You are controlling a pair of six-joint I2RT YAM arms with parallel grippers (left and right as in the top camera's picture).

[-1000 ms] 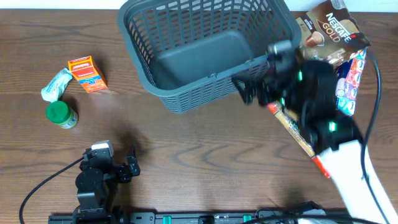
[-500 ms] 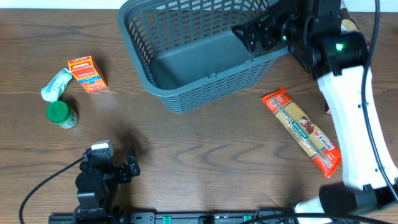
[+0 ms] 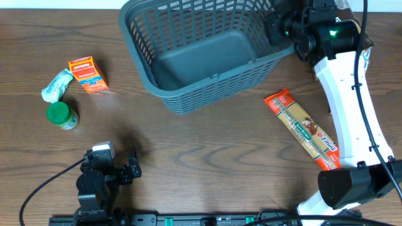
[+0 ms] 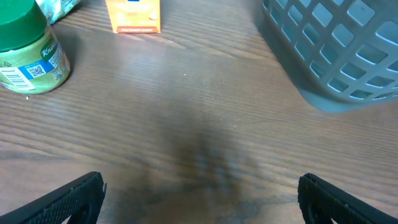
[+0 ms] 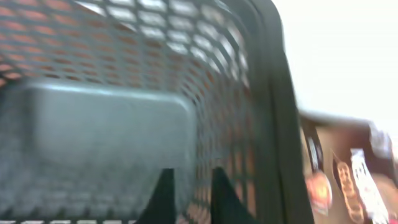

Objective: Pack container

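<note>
Nothing is packed yet. The right gripper [image 5: 188,196], nearly pressed together and empty, is held over the basket [image 3: 201,94] at the far edge; the pasta packet [image 3: 304,129] should be fetched next.

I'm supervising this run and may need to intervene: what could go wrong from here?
The right gripper hangs close by the container's right wall; it might catch the lattice or rim and drag the empty basket. The pasta packet lies on the table beside that arm; a low sweep back could knock it.
</note>
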